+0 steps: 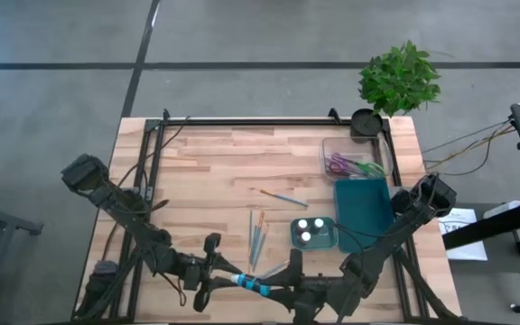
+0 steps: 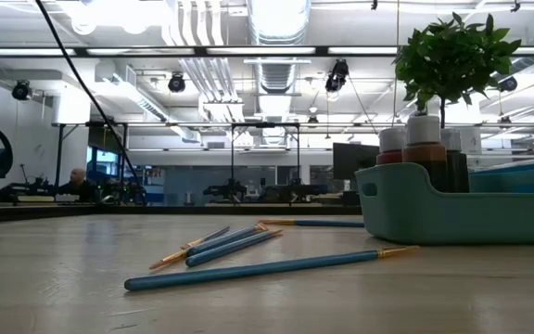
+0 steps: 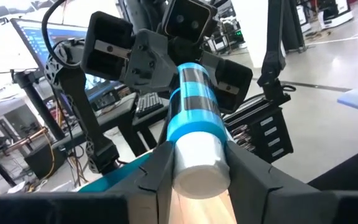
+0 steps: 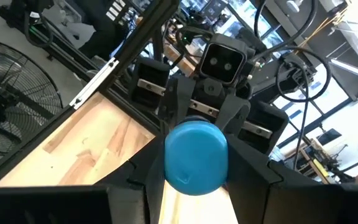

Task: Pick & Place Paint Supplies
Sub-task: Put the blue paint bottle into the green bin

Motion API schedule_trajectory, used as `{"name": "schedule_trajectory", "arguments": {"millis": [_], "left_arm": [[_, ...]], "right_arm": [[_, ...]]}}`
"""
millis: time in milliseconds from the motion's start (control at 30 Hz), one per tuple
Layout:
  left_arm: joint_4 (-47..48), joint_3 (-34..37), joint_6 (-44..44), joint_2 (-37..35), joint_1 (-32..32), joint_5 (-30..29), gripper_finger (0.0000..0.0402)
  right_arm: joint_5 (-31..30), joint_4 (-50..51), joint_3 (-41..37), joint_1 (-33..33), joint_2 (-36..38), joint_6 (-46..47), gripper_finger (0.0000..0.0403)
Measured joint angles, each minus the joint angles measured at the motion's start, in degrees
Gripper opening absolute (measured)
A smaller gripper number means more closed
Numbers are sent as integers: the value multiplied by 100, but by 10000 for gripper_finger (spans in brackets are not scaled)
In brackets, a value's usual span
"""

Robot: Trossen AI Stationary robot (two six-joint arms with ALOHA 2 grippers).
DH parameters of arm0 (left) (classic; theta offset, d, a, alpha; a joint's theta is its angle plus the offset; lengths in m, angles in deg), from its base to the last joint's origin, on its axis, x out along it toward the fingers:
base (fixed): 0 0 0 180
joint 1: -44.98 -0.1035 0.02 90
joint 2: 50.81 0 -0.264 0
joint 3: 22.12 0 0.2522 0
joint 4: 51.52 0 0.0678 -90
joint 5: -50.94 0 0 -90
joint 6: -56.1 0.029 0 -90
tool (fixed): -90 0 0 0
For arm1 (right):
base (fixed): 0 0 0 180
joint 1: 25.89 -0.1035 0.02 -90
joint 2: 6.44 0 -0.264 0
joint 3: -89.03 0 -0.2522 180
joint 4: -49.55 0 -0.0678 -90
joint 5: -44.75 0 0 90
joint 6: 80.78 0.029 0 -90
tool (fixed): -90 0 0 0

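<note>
No readable text, label, brand or number anywhere (far screens too blurred)

Bare wood left of the teal tray [image 1: 313,242], loose paintbrushes [image 1: 257,236] just beside it, dark teal lid [image 1: 363,206] and clear bin [image 1: 350,162] crowding its right, possibly touching

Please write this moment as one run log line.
left gripper: shut on blue paint tube | right gripper: shut on its other end | place: near table edge | brushes: on table
</note>
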Motion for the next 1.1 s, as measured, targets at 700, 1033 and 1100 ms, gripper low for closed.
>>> {"name": "schedule_trajectory", "arguments": {"millis": [700,1033,1100], "left_arm": [[2851,-340,-432,-642,-60,-1882,115],[4490,-1301,-1171,-354,-79,-1853,115],[4575,-1456,-1188,-246,-83,-1823,115]], "right_arm": [[-874,628,2,-131,-20,336,238],[-1530,1852,427,10,-72,823,272],[-1558,2084,542,39,-115,806,272]]}}
